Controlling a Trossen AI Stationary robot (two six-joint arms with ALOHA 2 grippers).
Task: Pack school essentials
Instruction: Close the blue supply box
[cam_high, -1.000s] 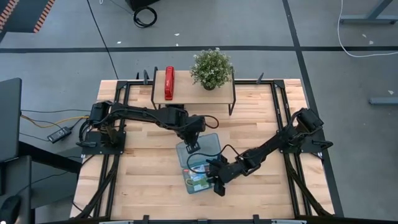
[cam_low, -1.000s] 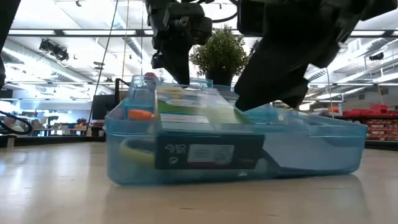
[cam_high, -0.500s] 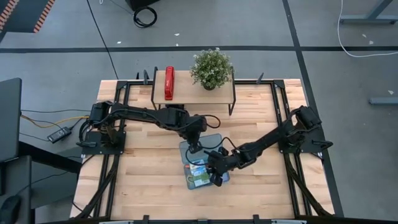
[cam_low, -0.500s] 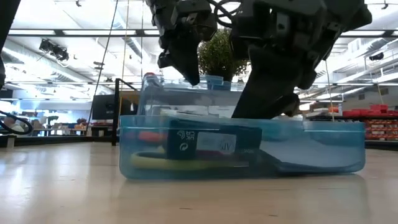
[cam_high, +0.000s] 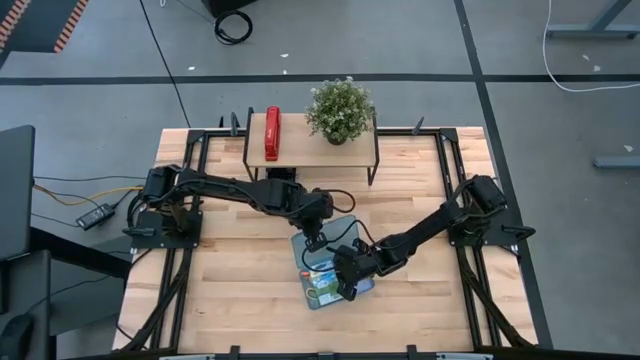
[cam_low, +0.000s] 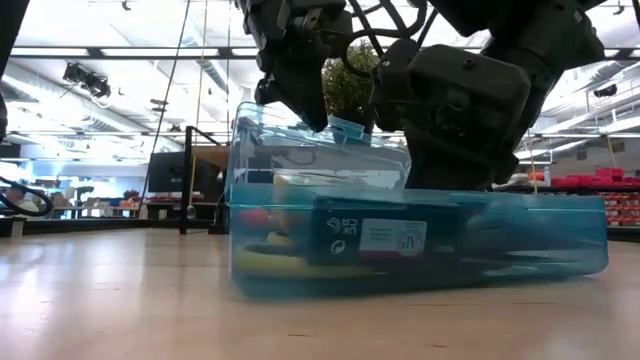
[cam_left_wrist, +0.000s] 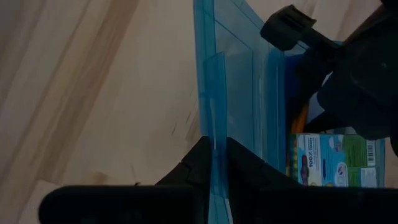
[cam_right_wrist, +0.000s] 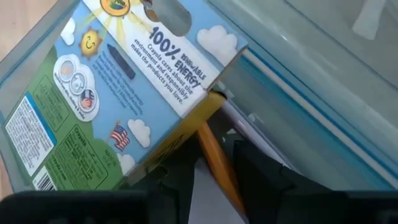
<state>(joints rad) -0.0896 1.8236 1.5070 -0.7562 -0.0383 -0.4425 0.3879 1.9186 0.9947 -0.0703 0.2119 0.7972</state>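
The translucent blue case (cam_low: 520, 240) lies open at the table's middle, its lid (cam_low: 300, 160) raised steeply. My left gripper (cam_left_wrist: 214, 163) is shut on the lid's edge, above the case's far left part (cam_high: 318, 238). My right gripper (cam_right_wrist: 214, 174) reaches down into the tray (cam_high: 345, 280), part open around an orange pencil (cam_right_wrist: 214, 149). The green-blue printed packet (cam_right_wrist: 124, 93) lies in the tray beside it. A yellow scissors handle (cam_low: 270, 260) shows through the front wall. My left gripper pinches the lid's thin free edge (cam_left_wrist: 211, 134) between its two fingers, coming slanting from above. The lid stands up from the tray, hinged at its lower side. My right gripper has the orange pencil's shaft (cam_right_wrist: 217, 165) between its two fingers, which slant down into the tray along the pencil. The pencil's far end lies under the packet's corner.
A low shelf at the table's far edge carries the red stapler (cam_high: 271, 133) and a potted plant (cam_high: 340, 110). Bare wood lies to the case's left, right and near sides.
My right gripper has sunk into the tray and gone toward the table's far edge, tipping more steeply. The case has slid a little toward the table's right edge, and its lid stands steeper than before.
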